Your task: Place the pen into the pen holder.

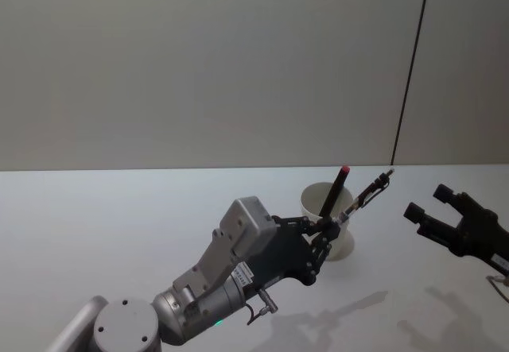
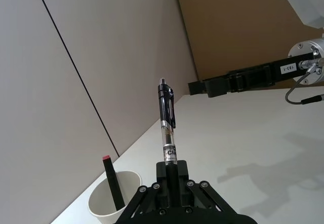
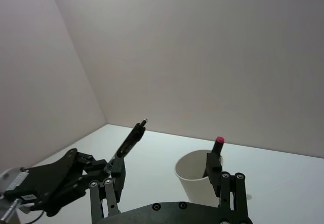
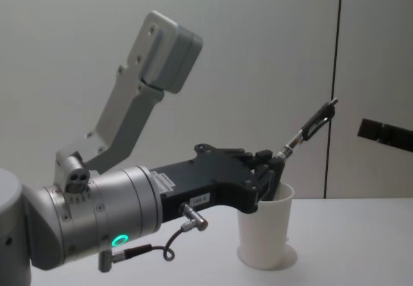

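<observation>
Head view: the left gripper [image 1: 332, 223] reaches in from the lower left over the pale surface [image 1: 119, 217], its fingers [image 1: 322, 226] closed on the lower end of a black clip pen [image 1: 370, 192]. The pen slants up and to the right, its clip end in the air beyond the right side of the pen holder [image 1: 332, 223], a white paper cup standing upright on the surface. A second pen with a red cap [image 1: 335, 189] already stands in the cup, leaning against the inside, its red tip above the rim.

In the chest view the held pen [image 4: 310, 129] rises at a slant from the fingers [image 4: 268, 170], which sit at the cup's [image 4: 266, 231] rim on its left side; the pen's free end is well above and to the right of the cup.

The left wrist view shows the pen [image 2: 167, 128] clamped between the fingers [image 2: 169, 176], with the cup [image 2: 104, 204] just beside them.

The right gripper [image 1: 429, 209] hovers at the right edge, well apart from the cup, its fingers spread open and empty.
</observation>
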